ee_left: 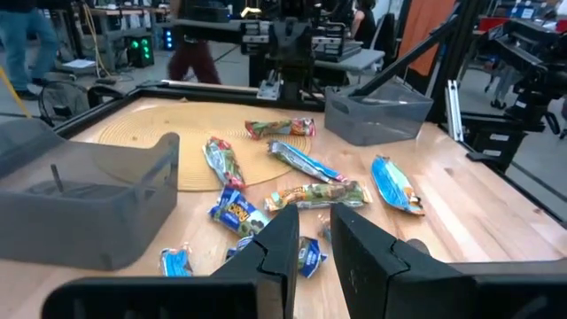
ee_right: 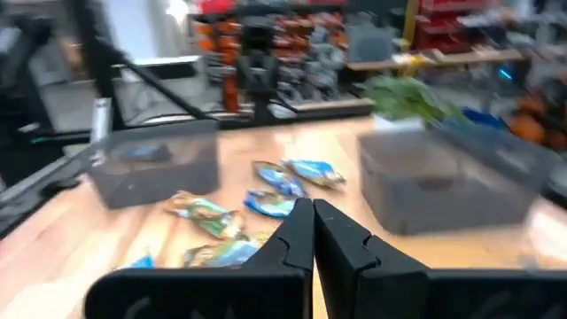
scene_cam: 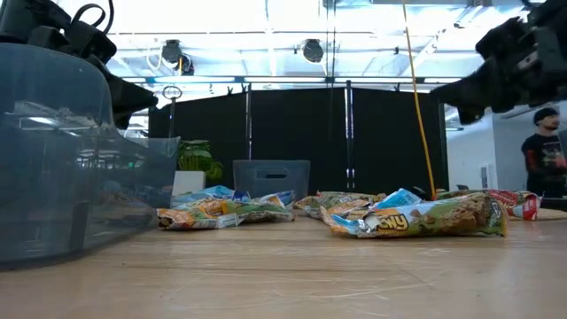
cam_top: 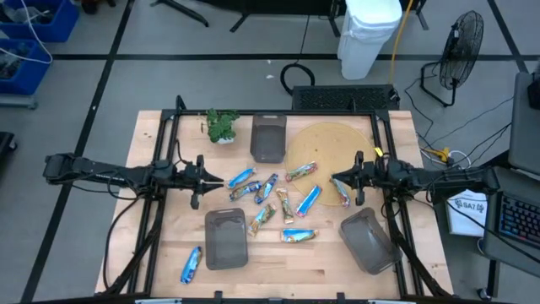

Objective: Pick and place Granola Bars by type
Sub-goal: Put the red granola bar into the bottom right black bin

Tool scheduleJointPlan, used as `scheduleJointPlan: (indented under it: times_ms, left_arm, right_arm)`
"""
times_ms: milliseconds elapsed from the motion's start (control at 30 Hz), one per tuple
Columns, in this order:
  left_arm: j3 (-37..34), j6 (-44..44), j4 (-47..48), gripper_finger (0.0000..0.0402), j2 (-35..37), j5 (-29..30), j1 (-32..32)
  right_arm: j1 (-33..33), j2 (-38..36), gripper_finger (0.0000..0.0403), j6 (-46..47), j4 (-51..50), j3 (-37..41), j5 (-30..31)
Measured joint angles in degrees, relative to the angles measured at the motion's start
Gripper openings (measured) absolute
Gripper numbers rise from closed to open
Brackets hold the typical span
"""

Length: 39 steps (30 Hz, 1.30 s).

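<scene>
Several granola bars lie flat and scattered on the middle of the wooden table. Some are blue and some tan. One blue bar lies apart near the front left. My left gripper hovers level at the left edge of the scatter. In its wrist view its fingers stand a narrow gap apart with nothing between them. My right gripper hovers level at the right edge, well above a tan bar. Its fingers are shut on nothing.
Three dark grey bins stand around the bars: one at the far middle, one at the near left, one at the near right. A small green plant and a round wooden mat sit at the far side.
</scene>
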<state>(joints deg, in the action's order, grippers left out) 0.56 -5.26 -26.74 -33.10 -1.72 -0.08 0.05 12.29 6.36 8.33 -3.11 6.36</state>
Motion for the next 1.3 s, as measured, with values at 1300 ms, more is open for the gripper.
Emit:
scheduleJointPlan:
  times_ms: [1300]
  left_arm:
    - [0.04, 2.1, 1.62, 0.0074, 0.0, 3.3, -0.02]
  right_arm:
    - [0.0, 52.73, 0.0086, 32.13, -55.45, -40.1, -6.43]
